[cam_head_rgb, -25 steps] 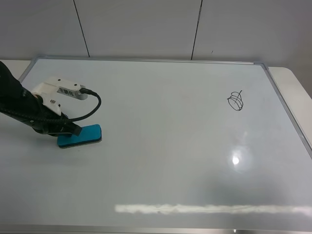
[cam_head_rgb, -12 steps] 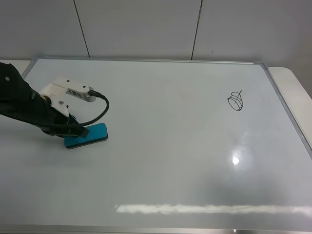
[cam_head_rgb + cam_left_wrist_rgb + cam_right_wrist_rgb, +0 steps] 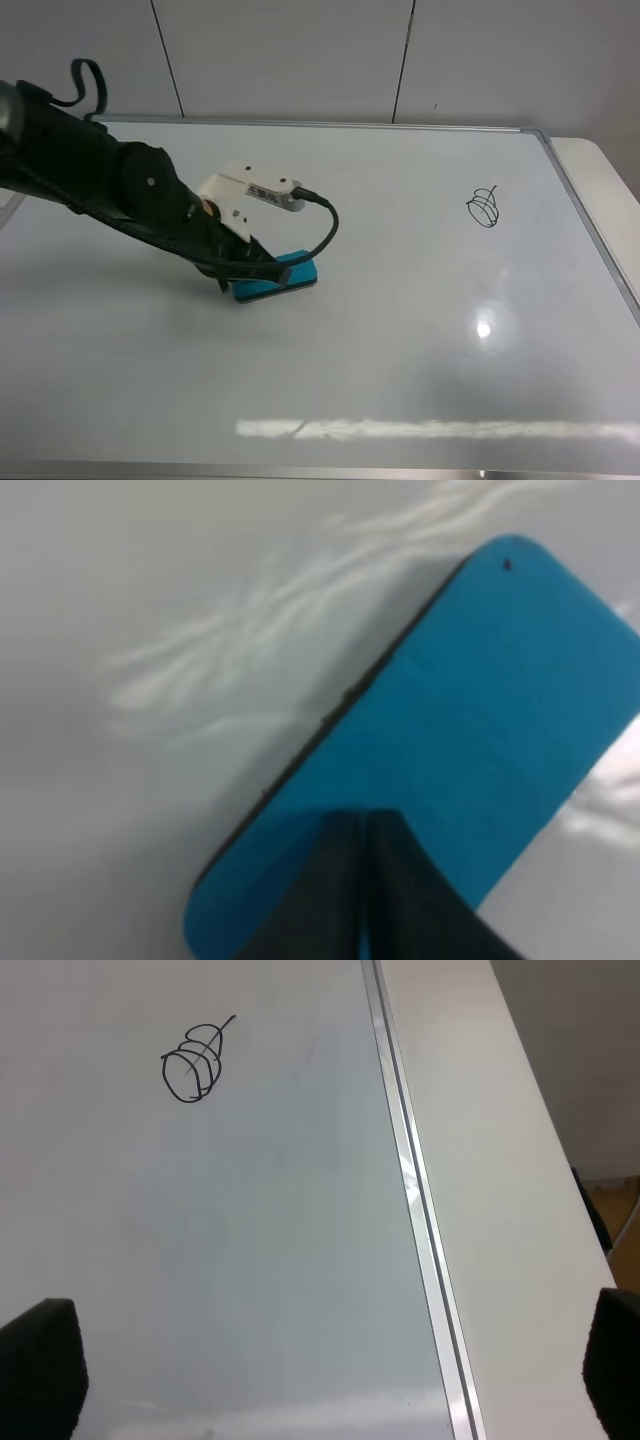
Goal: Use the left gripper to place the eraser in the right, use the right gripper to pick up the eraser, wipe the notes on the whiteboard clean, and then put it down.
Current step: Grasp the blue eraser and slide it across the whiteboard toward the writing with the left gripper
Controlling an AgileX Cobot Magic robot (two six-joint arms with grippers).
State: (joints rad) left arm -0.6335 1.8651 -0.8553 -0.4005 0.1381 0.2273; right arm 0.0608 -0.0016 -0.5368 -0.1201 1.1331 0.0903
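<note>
Teal-blue rounded rectangular eraser point(image 3: 287, 279): directly beneath black left gripper point(image 3: 265, 268), fingers pressed together on its top. Not yet handed over.
Black right gripper point(image 3: 325, 1365): spread wide, empty, well away from black scribbled marker notes point(image 3: 483, 208).
Notes unwiped on glossy white metal-framed whiteboard point(image 3: 400, 350).

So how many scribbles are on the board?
1. The scribble sits near the board's right edge. The left arm covers some board, so another might hide there.

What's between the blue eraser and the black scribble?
Only bare whiteboard lies between the eraser and the scribble; the high camera shows nothing lying there.
</note>
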